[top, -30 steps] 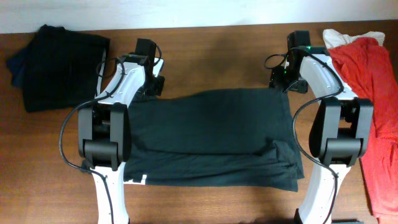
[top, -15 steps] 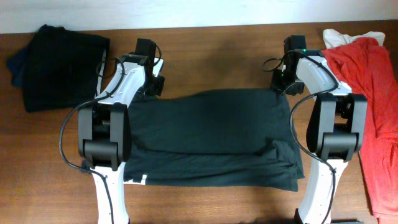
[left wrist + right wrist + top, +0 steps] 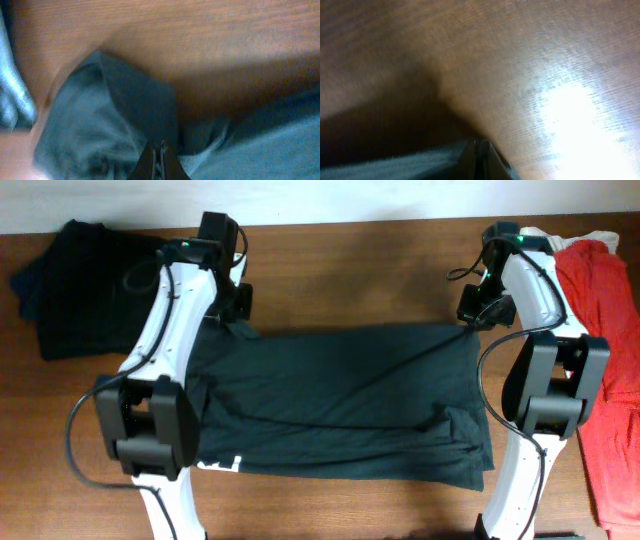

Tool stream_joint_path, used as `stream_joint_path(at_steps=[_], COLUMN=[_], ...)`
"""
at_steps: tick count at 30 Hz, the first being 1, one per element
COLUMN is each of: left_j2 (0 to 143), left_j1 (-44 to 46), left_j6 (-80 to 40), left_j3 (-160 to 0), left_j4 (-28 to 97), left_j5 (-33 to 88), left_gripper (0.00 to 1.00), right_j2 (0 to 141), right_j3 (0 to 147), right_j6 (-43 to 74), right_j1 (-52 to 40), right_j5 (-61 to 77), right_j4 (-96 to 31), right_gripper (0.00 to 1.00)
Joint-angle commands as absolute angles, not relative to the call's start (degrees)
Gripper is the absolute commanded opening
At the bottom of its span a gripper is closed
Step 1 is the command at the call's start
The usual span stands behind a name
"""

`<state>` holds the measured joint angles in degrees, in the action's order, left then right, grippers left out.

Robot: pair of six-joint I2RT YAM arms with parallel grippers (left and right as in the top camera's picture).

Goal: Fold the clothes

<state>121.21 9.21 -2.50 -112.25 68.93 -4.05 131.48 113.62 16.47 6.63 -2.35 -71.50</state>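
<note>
Brown wooden table [image 3: 350, 270], grain visible, with a glare patch on the wood in the right wrist view.

A dark charcoal T-shirt [image 3: 340, 400] lies spread across the middle of the table between the two arms. It is wider than it is deep and folded over on itself, with the layered edges stacked along the near side. A scrap of white print shows at the near left edge. There are creases and a small bunch at the near right corner.

Left gripper [image 3: 238, 315]: at the shirt's far left corner. In the left wrist view its fingers [image 3: 160, 160] are pressed together with dark fabric pinched between them, and the corner is drawn up into a peak toward the tips.

Right gripper [image 3: 470, 320]: at the shirt's far right corner. In the right wrist view the fingers [image 3: 476, 150] are closed on the fabric edge, with bare wood beyond. The far edge of the shirt runs fairly straight between the two grips.

Also on the table:
- a folded black garment [image 3: 90, 290] at the far left, apart from the shirt
- a red garment [image 3: 610, 330] along the right edge
- a white cloth [image 3: 545, 238] at its far end, partly under the red
</note>
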Motion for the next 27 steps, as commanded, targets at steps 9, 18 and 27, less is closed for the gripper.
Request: stream_joint_path(at_steps=[9, 18, 27], left_j2=[110.24, 110.21, 110.21], left_j1=[3.86, 2.17, -1.56], left_j6=[-12.64, -12.62, -12.64], left_j3=[-113.3, -105.14, -95.64], left_j4=[93.1, 96.75, 95.35], left_j5=[-10.13, -10.39, -10.37], left_gripper=[0.01, 0.01, 0.01], right_j2=[125.82, 121.82, 107.24], right_j3=[117.71, 117.71, 104.57], right_j6=[17.06, 16.99, 15.27], right_j1=[6.83, 6.83, 6.79], right_j5=[-3.25, -3.31, -3.62], right_j4=[-82.24, -94.35, -96.07], right_gripper=[0.04, 0.04, 0.04])
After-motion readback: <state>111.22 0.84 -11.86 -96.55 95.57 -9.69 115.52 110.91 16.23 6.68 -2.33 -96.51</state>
